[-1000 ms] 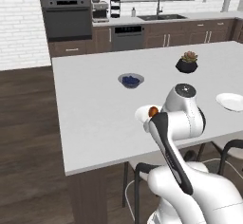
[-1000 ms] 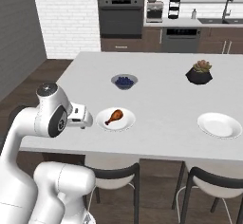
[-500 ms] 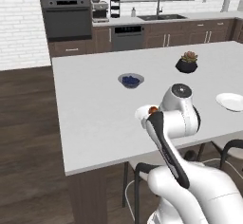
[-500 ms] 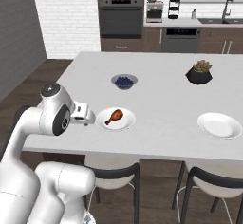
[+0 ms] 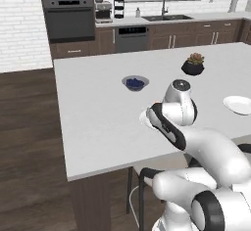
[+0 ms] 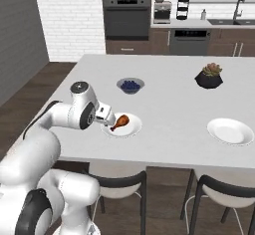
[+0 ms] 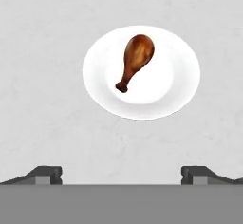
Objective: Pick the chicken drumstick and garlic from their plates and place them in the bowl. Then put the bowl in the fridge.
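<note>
The chicken drumstick (image 7: 135, 59) is orange-brown and lies on a white plate (image 7: 175, 83), fat end away from me. From the right base view the drumstick (image 6: 120, 122) rests on that plate (image 6: 130, 130) near the counter's front edge. My gripper (image 7: 122, 175) hovers above the counter just short of the plate, open, with nothing between its fingertips (image 7: 45, 174). Seen from the right base, the gripper (image 6: 106, 118) sits at the plate's left rim. A second white plate (image 6: 230, 131) (image 5: 238, 104) lies bare to the right. The garlic is out of view.
A bowl of blue berries (image 6: 130, 85) (image 5: 135, 83) and a black succulent planter (image 6: 208, 76) (image 5: 192, 66) stand farther back on the grey island counter (image 6: 169, 99). Dark chairs (image 6: 122, 181) are tucked under the front edge. A tall grey face (image 6: 20, 35) stands far left; I cannot tell whether it is the fridge.
My hand has swung closer to the drumstick's plate. The jaws have stayed open, and nothing on the counter has moved.
</note>
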